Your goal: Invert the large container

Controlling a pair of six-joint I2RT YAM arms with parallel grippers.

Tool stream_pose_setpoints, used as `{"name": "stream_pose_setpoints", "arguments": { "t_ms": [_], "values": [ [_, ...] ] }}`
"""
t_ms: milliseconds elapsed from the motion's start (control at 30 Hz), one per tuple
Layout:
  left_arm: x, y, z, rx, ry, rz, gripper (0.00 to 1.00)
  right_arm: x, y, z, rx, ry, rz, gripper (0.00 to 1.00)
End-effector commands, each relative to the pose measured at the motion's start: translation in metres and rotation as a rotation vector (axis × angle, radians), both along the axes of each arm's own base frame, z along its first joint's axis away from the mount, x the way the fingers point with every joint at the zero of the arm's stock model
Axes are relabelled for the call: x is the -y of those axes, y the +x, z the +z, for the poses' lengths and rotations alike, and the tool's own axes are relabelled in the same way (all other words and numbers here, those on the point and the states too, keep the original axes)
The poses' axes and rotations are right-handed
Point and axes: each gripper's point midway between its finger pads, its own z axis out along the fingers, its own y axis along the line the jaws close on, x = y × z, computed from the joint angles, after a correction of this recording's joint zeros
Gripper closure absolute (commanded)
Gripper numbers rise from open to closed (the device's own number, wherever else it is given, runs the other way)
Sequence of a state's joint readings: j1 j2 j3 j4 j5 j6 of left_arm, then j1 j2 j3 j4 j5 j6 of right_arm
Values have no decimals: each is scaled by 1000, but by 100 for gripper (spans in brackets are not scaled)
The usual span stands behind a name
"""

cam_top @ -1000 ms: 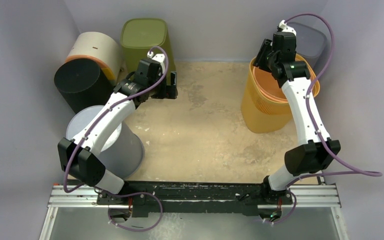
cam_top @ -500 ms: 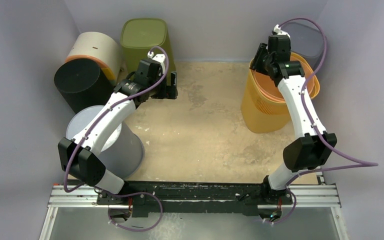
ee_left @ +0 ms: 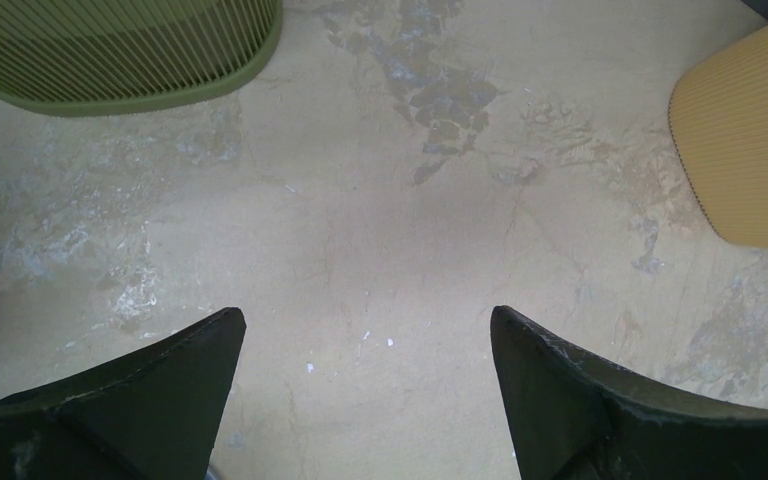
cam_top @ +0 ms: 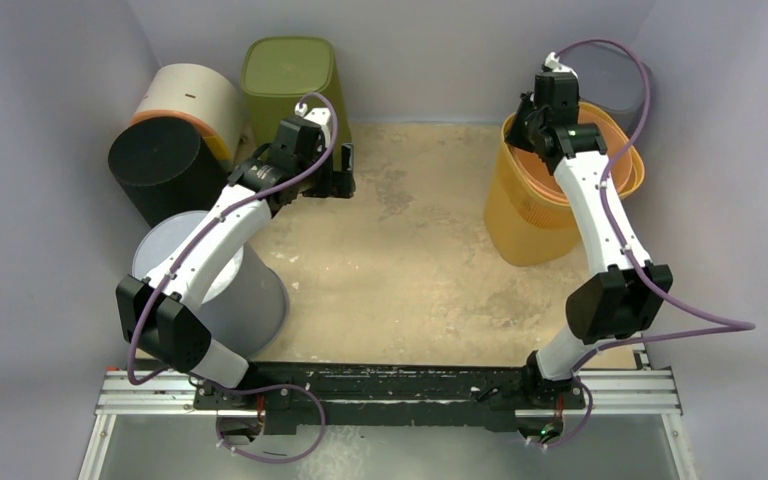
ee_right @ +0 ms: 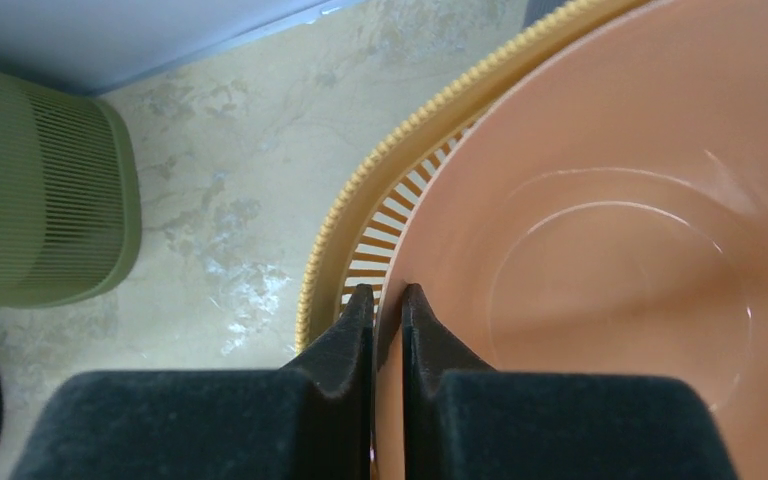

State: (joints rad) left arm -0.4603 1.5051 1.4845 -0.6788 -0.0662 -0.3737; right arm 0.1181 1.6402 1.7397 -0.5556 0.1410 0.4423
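A tall yellow slatted basket (cam_top: 525, 215) stands upright at the back right, with a salmon-orange bin (cam_top: 540, 165) nested inside it. My right gripper (cam_top: 528, 125) is at the left rim. In the right wrist view it (ee_right: 388, 295) is shut on the thin rim of the orange bin (ee_right: 610, 270), one finger inside it and one between it and the yellow basket rim (ee_right: 360, 200). My left gripper (cam_top: 340, 178) is open and empty, well above the floor (ee_left: 365, 330) by the green bin.
An upside-down green slatted bin (cam_top: 288, 75), a beige-and-orange container (cam_top: 192, 100) and a black cylinder (cam_top: 155, 165) crowd the back left. A grey bucket (cam_top: 250, 295) stands under my left arm. A grey bin (cam_top: 625, 75) sits behind the yellow basket. Walls close off three sides.
My right wrist has moved down a little at the basket's rim. The basket has shifted slightly to the right. The left arm has not moved.
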Motion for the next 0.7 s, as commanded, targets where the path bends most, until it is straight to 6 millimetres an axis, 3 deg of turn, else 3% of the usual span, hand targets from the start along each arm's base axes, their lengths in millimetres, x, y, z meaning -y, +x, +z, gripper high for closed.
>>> {"name": "stream_pose_setpoints", "arguments": {
  "t_ms": [0, 100, 300, 467, 667],
  "values": [
    [-3, 4, 11, 42, 3, 6, 10, -2, -3, 15, 40, -20, 44, 99],
    [-5, 4, 15, 51, 9, 14, 10, -2, -5, 37, 82, -30, 60, 100],
    [-6, 5, 28, 70, 5, 21, 10, -1, -21, 99, 174, -56, 88, 100],
    [-7, 4, 50, 89, -11, 27, 10, -4, -45, 158, 275, -44, 122, 100],
    [-4, -2, 82, 128, -71, 29, 10, 8, -83, 235, 449, -101, 113, 100]
  ]
}}
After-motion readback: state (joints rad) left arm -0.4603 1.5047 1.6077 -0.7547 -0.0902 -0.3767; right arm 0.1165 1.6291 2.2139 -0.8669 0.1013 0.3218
